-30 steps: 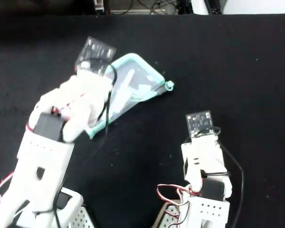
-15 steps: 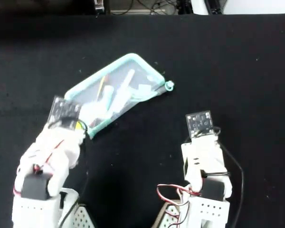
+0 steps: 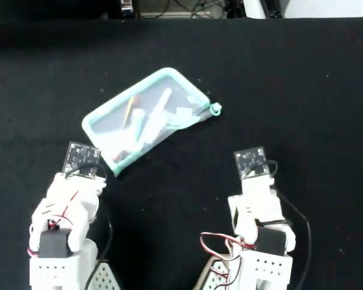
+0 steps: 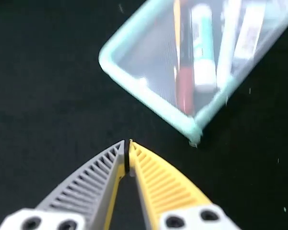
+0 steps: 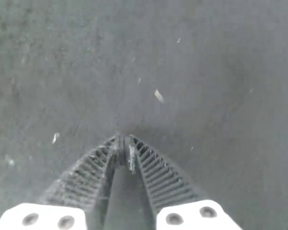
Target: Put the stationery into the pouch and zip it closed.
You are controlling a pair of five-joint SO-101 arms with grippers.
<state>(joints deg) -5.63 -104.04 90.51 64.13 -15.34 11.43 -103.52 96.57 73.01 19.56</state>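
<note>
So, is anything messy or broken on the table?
Nothing really stands out. The pouch lies slanted on the black table, with the stationery tucked inside it and nothing spilled. The left gripper and the right gripper are shut and apart from the pouch.

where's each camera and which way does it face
High view: fixed above the table, looking down on the pouch, left arm and right arm.
Left wrist view: on the left wrist, facing past the shut left gripper to the pouch's corner.
Right wrist view: on the right wrist, facing past the shut right gripper to the table.
Shared: high and left wrist views show the pouch.
</note>
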